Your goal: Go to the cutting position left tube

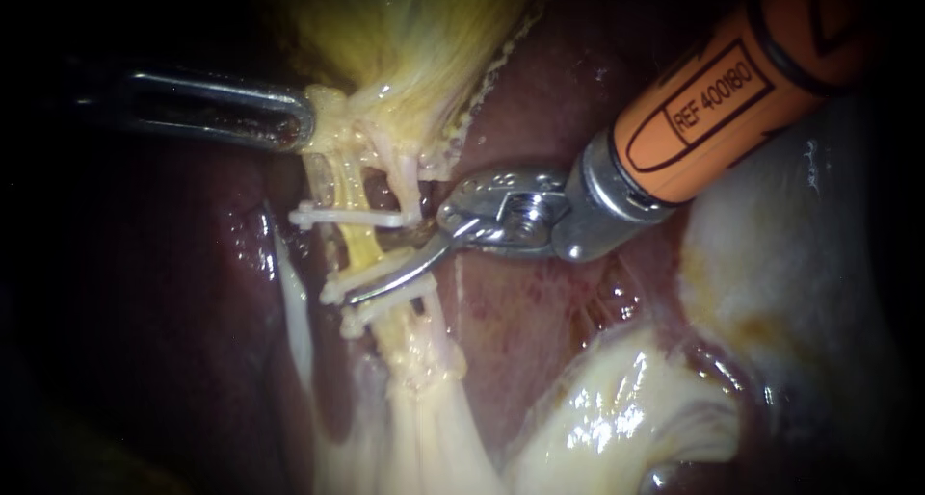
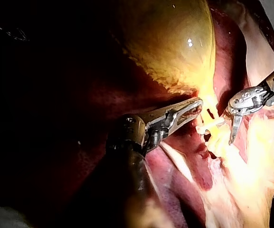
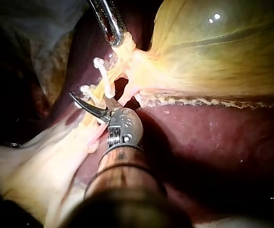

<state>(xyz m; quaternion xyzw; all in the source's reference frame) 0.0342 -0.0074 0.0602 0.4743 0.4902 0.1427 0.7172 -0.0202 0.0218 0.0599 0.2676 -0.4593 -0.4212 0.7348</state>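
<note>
The right instrument (image 1: 409,262), its claw standing narrowly open, is resting one blade across the left tube (image 1: 355,243) between its clips (image 1: 347,216), while at that tube's upper end the left instrument (image 1: 301,119) is clamping its claw on the gallbladder (image 1: 414,42).

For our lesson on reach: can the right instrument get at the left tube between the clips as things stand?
Likely yes: the right instrument, blades open, sits at the tube; nothing blocks it, and the left instrument holds the gallbladder above.

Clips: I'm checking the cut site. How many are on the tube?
3. The upper clip sits nearer the gallbladder; the middle clip and lower clip flank the right instrument's blade. Others may be hidden behind tissue.
</note>
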